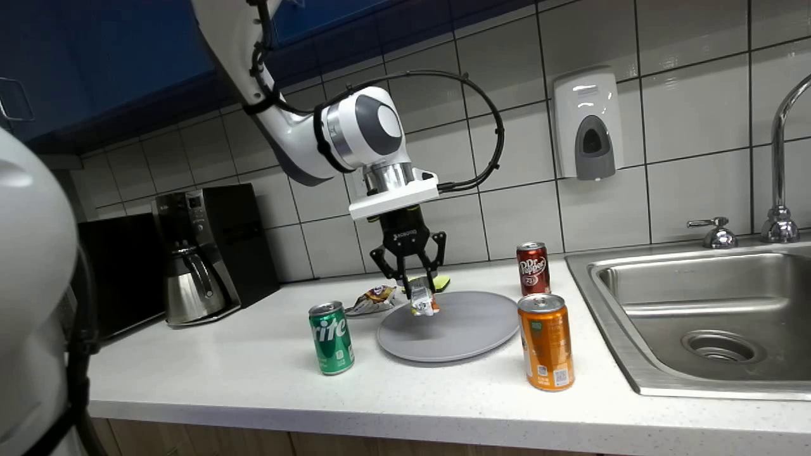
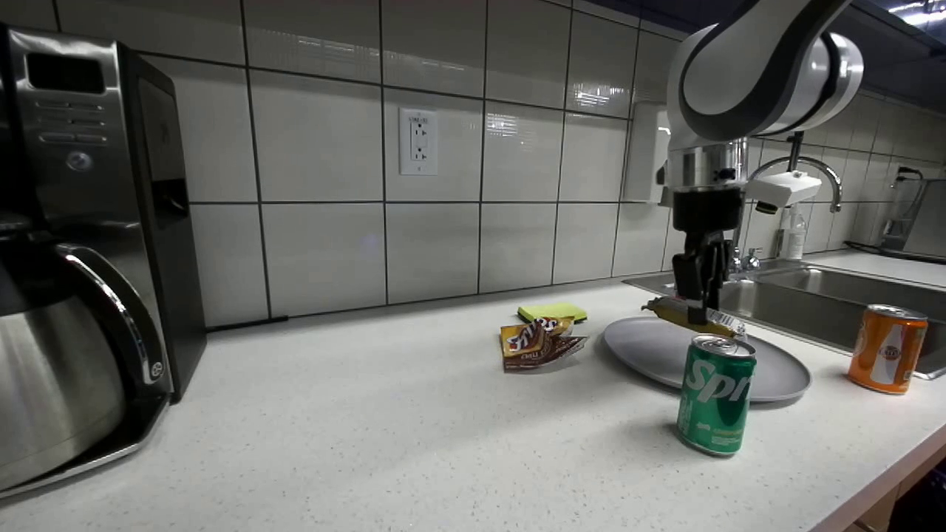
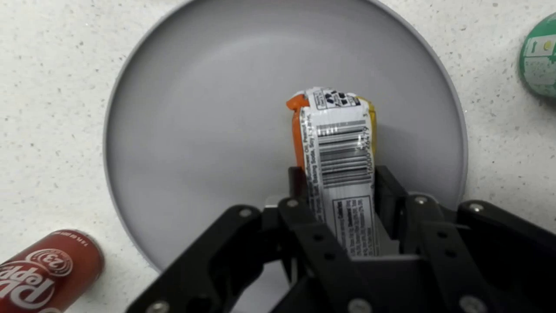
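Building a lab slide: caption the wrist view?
Gripper clasping a wrapped bar over a gray plate, with a Dr Pepper can and a green can alongside.

Over on the white counter sit a grey plate, three soda cans, a coffee maker, a sponge and a crumpled wrapper.

We are reading “Dr Pepper 23” on red can (wrist view, eight o'clock), “16000 26479” on wrapper (near the centre) and “Spr” on green can (in an exterior view, four o'clock).
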### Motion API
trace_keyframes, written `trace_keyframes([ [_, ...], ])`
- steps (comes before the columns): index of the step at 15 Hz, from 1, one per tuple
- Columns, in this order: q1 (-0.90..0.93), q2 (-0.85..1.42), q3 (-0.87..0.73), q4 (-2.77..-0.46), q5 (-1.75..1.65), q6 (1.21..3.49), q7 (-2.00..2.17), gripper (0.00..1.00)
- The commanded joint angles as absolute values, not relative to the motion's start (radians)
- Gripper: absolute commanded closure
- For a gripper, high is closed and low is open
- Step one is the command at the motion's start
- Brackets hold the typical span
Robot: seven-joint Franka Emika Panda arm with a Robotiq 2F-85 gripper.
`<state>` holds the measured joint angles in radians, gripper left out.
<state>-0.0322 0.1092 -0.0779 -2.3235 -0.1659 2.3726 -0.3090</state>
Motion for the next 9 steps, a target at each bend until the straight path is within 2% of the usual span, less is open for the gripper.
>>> trace_keyframes([
  [1, -0.069, 0.105, -0.079, -2.262, -0.134, 2.319, -0.351, 0.83],
  [9, -0.111, 0.188, -0.098, -2.105, -0.112, 2.273, -0.386, 0.83],
])
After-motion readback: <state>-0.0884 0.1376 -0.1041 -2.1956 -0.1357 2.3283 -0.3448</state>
